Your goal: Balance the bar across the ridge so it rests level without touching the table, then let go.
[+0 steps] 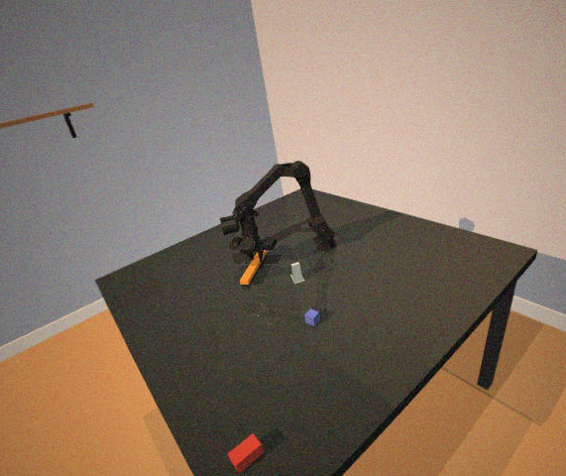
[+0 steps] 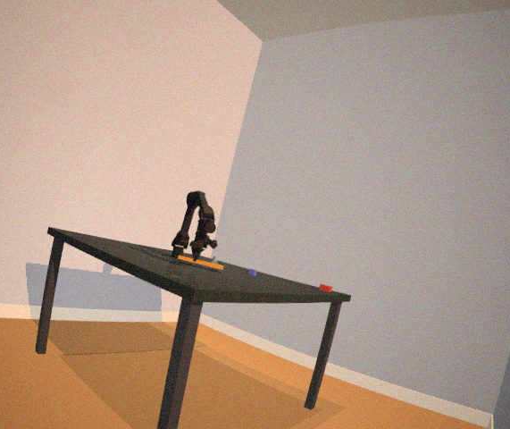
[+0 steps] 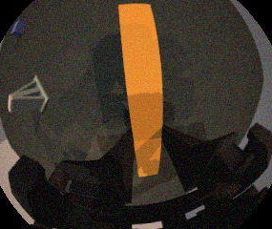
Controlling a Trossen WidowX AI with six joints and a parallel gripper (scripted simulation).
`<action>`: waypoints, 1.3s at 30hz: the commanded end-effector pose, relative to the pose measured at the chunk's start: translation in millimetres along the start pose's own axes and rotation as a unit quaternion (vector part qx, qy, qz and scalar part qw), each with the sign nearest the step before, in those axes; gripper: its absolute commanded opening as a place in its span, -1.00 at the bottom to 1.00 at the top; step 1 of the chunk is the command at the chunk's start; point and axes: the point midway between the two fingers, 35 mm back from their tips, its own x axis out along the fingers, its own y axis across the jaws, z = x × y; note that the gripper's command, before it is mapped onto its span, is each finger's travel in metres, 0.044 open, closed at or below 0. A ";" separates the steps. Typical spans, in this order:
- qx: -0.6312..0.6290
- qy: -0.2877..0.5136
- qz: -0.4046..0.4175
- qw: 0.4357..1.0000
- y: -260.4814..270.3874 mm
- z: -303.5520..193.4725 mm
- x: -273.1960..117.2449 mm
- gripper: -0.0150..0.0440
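My gripper (image 1: 261, 257) (image 2: 195, 259) (image 3: 146, 130) points down and is shut on the orange bar (image 1: 250, 273) (image 2: 209, 264) (image 3: 142, 57), with one finger on each long side. The grip is nearer the bar's arm-side end, and the longer part reaches away from the arm base. The bar looks roughly level and seems just above the table, with a dark shadow under it; the gap is too small to judge surely. The pale ridge (image 1: 296, 272) (image 2: 214, 259) (image 3: 42, 88) stands on the table to one side, apart from the bar, with nothing on it.
A blue cube (image 1: 311, 317) (image 2: 252, 272) (image 3: 18, 28) lies beyond the ridge, farther from the arm base. A red block (image 1: 245, 452) (image 2: 325, 288) lies much farther out, near the far end of the dark table (image 1: 385, 287) (image 2: 153, 270).
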 end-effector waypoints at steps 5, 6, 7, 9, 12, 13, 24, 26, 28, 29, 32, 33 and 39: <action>-0.001 -0.002 -0.004 1.000 -3.4 2.0 -22.3 -0.49; -0.001 -0.002 -0.004 1.000 -3.5 2.1 -24.8 -0.49; -0.001 -0.002 -0.004 1.000 -3.5 2.1 -27.3 -0.49; -0.001 -0.002 -0.004 1.000 -3.6 2.2 -32.4 -0.49; -0.001 -0.001 -0.004 1.000 -3.6 2.2 -40.1 -0.49; -0.001 -0.001 -0.004 1.000 -3.6 2.2 -42.6 -0.49; -0.002 -0.001 -0.003 1.000 -1.6 0.9 -70.9 -0.49; -0.002 -0.001 -0.003 1.000 -1.0 0.6 -76.1 -0.49; -0.002 -0.001 -0.003 1.000 -0.3 0.1 -81.2 -0.49; -0.002 0.000 -0.003 1.000 0.1 -0.1 -83.8 -0.49; -0.003 0.000 -0.003 1.000 1.4 -0.9 -91.5 -0.49; -0.003 0.000 -0.003 1.000 1.9 -1.2 -94.0 -0.49; -0.014 0.000 -0.003 1.000 10.7 4.2 -98.0 -0.49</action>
